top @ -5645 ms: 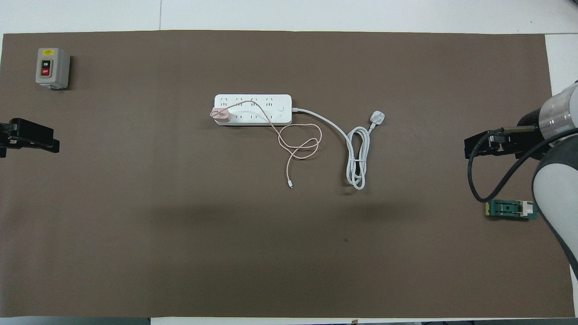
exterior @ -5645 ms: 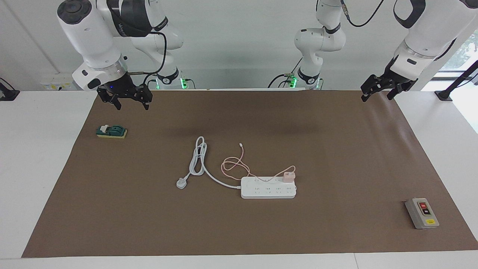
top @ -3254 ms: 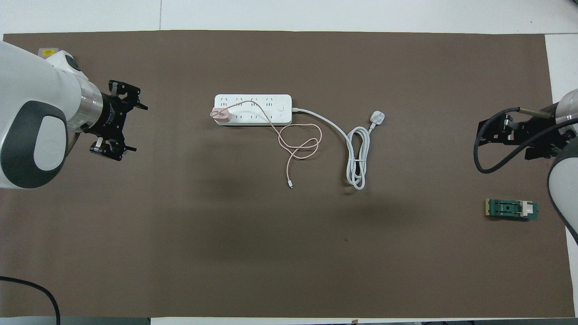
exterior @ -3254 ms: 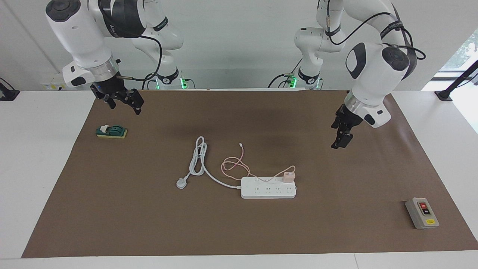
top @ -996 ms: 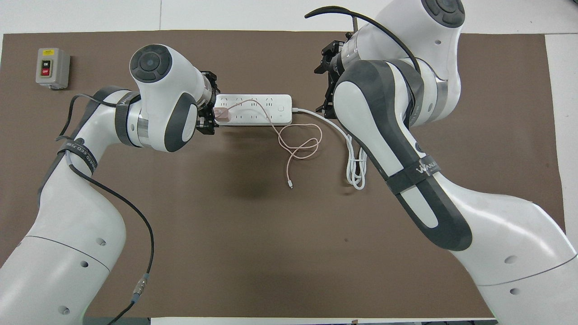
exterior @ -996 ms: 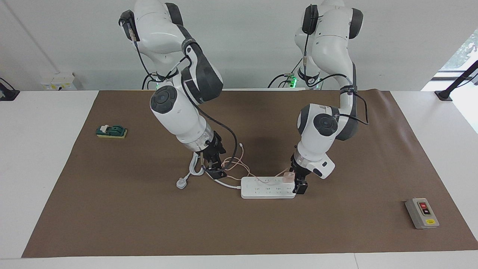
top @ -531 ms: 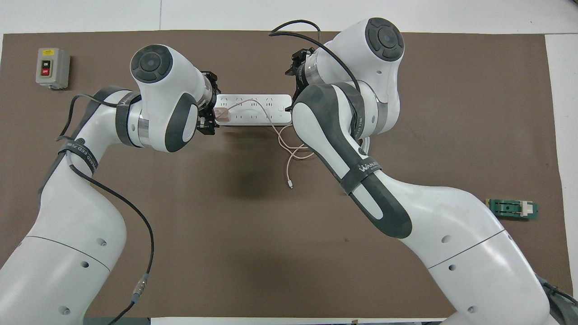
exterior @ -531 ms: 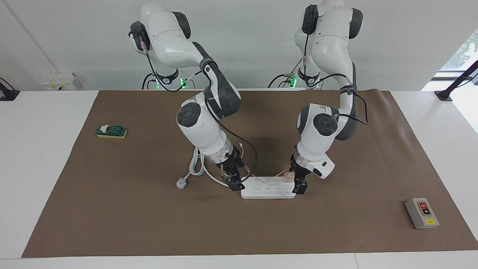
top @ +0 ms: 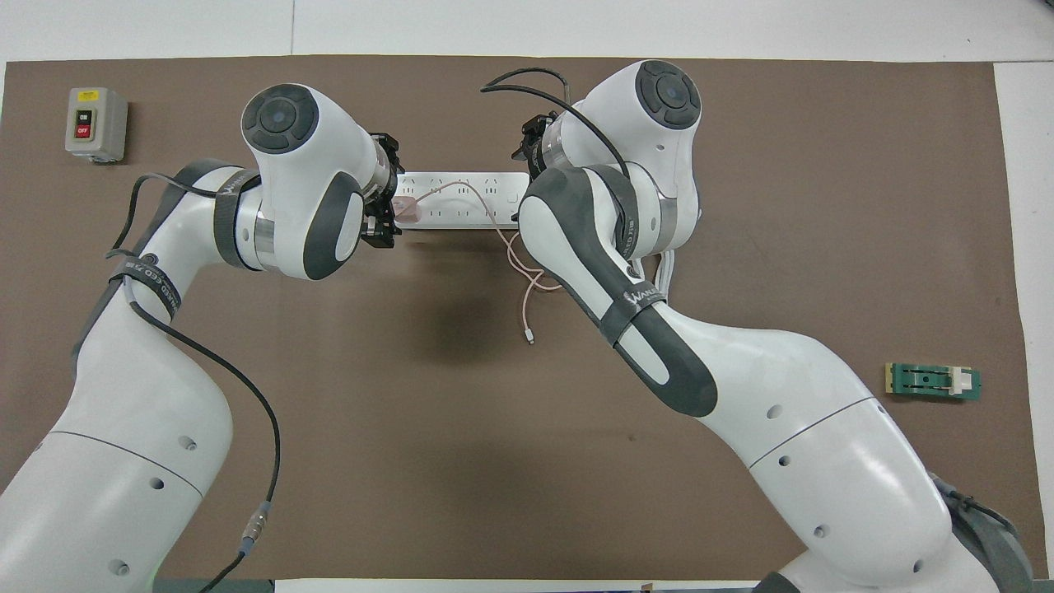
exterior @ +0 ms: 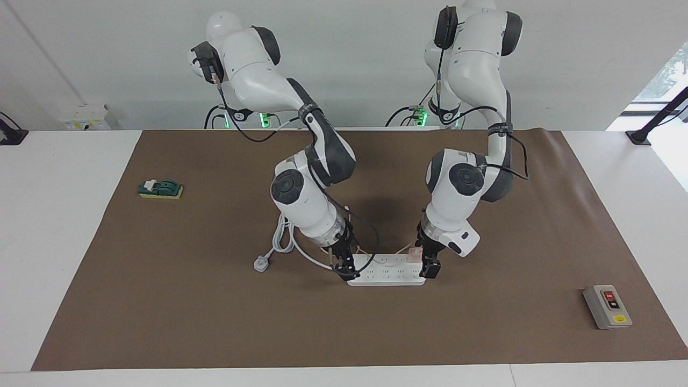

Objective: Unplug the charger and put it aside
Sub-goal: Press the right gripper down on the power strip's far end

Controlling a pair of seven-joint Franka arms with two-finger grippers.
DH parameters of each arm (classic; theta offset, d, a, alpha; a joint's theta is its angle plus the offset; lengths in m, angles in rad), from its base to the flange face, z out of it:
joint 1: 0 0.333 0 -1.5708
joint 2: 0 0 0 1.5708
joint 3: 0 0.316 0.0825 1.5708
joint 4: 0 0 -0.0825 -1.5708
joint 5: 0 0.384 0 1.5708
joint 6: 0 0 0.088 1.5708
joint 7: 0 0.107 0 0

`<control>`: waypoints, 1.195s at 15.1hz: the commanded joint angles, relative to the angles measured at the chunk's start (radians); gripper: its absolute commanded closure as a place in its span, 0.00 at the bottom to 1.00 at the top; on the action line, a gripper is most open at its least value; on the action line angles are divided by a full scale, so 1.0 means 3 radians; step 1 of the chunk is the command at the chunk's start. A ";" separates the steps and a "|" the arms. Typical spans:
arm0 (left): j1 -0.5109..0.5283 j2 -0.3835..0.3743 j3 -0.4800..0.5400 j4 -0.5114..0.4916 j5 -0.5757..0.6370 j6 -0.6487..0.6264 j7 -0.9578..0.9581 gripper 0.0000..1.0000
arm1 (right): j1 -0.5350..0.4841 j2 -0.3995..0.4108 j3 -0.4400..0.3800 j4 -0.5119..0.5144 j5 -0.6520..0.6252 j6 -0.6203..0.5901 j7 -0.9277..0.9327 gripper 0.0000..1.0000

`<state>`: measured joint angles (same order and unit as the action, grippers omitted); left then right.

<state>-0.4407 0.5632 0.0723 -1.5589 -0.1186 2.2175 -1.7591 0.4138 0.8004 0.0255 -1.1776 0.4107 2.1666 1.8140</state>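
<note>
We see the brown mat [exterior: 161, 301] covering the table, and near its middle the white power strip [exterior: 386, 276] with the pink charger [exterior: 413, 256] plugged into its socket at the left arm's end, its thin cable looping toward the robots. Our right gripper [exterior: 346, 269] is down at the strip's cord end, and its fingers are parted. Our left gripper [exterior: 427, 263] sits spread wide around the charger, one finger on either side, nothing clamped.
</note>
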 commanded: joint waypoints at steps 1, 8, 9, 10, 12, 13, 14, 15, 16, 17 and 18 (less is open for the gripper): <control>-0.0055 -0.0103 0.0040 -0.0132 -0.0039 0.0007 -0.0042 0.08 | -0.0014 0.0139 0.0007 0.0243 0.0063 -0.0125 -0.0145 0.05; -0.0055 -0.0103 0.0040 -0.0137 -0.0039 0.0018 -0.0037 0.08 | -0.0009 0.0251 0.0114 0.0249 0.0063 -0.0125 -0.0361 0.05; -0.0060 -0.0103 0.0040 -0.0137 -0.0039 0.0012 -0.0037 0.08 | -0.0024 0.0282 0.0150 0.0259 0.0063 -0.0094 -0.0361 0.05; -0.0060 -0.0108 0.0040 -0.0137 -0.0039 -0.0018 -0.0037 0.08 | -0.0024 0.0308 0.0155 0.0264 0.0063 -0.0064 -0.0361 0.05; -0.0060 -0.0118 0.0040 -0.0137 -0.0039 -0.0039 -0.0037 0.08 | -0.0024 0.0323 0.0181 0.0264 0.0063 -0.0048 -0.0361 0.05; -0.0060 -0.0118 0.0040 -0.0137 -0.0039 -0.0039 -0.0042 0.09 | -0.0029 0.0333 0.0196 0.0279 0.0063 -0.0053 -0.0356 0.05; -0.0060 -0.0118 0.0040 -0.0137 -0.0039 -0.0039 -0.0042 0.10 | -0.0029 0.0333 0.0196 0.0285 0.0063 -0.0048 -0.0356 0.05; -0.0060 -0.0118 0.0035 -0.0137 -0.0039 -0.0044 -0.0042 0.15 | -0.0029 0.0338 0.0201 0.0300 0.0063 -0.0048 -0.0356 0.05; -0.0060 -0.0123 0.0035 -0.0142 -0.0039 -0.0039 -0.0042 0.16 | -0.0029 0.0364 0.0196 0.0371 0.0068 -0.0053 -0.0356 0.05; -0.0060 -0.0123 0.0035 -0.0152 -0.0039 -0.0034 -0.0042 0.17 | -0.0029 0.0405 0.0196 0.0453 0.0063 -0.0084 -0.0350 0.05; -0.0060 -0.0123 0.0035 -0.0152 -0.0044 -0.0034 -0.0042 0.18 | -0.0034 0.0420 0.0196 0.0509 0.0063 -0.0099 -0.0350 0.05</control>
<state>-0.4413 0.5596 0.0700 -1.5646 -0.1187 2.2136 -1.7596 0.4203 0.8806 0.0664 -1.1036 0.4108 2.1443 1.7352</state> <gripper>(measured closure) 0.172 0.044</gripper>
